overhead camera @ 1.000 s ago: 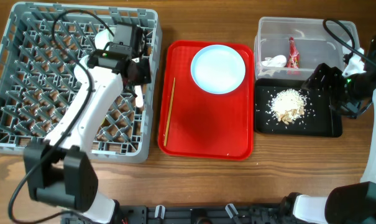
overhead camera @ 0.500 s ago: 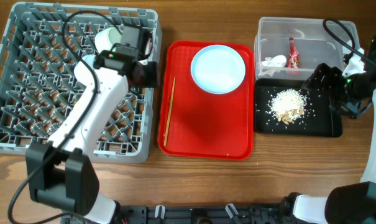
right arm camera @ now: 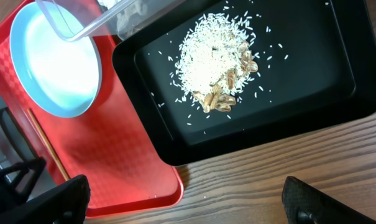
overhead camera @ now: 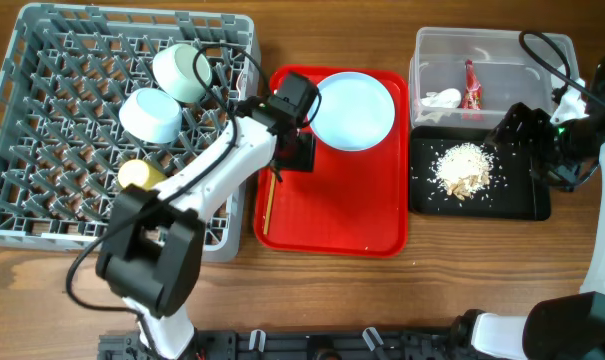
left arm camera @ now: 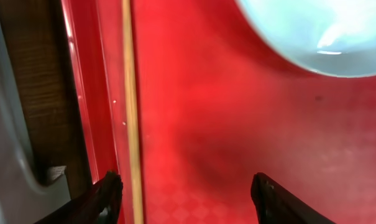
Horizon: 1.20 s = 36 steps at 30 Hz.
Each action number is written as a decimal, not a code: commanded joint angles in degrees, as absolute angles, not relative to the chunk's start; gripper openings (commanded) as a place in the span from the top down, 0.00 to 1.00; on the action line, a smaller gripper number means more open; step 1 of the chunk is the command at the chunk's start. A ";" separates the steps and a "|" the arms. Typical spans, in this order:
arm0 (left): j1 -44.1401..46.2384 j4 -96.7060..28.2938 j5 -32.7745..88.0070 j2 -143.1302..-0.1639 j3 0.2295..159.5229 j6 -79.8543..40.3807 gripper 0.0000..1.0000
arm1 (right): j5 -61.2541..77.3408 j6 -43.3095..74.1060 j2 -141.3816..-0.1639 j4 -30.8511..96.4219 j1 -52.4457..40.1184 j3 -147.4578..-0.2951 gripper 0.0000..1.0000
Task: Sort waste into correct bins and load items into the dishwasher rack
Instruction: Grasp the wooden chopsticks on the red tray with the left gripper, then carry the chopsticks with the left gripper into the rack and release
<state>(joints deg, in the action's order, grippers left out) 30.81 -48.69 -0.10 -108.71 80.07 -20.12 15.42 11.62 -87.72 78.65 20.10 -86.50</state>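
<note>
The grey dishwasher rack (overhead camera: 42,60) at the left holds a pale green bowl, a light blue bowl and a yellow cup (overhead camera: 137,175). My left gripper (overhead camera: 295,155) (left arm camera: 188,199) hovers open over the red tray's left part. The wooden chopstick (left arm camera: 130,112) (overhead camera: 271,200) lies between its fingers, close to the left fingertip (left arm camera: 108,194). The white plate (overhead camera: 352,110) (left arm camera: 318,31) sits at the tray's far end. The clear tub (overhead camera: 502,50) holds the red wrapper (overhead camera: 471,85) and tissue (overhead camera: 442,98). Food scraps (overhead camera: 462,168) (right arm camera: 215,68) lie in the black tray (overhead camera: 522,195). My right gripper (overhead camera: 519,127) (right arm camera: 184,202) is open and empty beside that tray.
The red serving tray (overhead camera: 332,215) (right arm camera: 113,155) lies between the rack and the two bins. Bare wooden table (right arm camera: 287,168) shows in front of the black tray. Cables run over the rack and past the tub's right side.
My left arm swung right from over the rack to the red tray and its gripper opened. The bowls and cup are now uncovered. The right arm stayed put.
</note>
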 commanded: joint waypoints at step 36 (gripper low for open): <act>30.81 -47.24 0.12 -116.09 80.34 -22.92 0.96 | 16.08 10.48 -86.78 79.15 20.12 -86.89 0.00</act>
<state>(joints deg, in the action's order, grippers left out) 30.70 -47.00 -1.63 -116.77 78.96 -23.05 15.42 11.62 -87.72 79.24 20.10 -86.50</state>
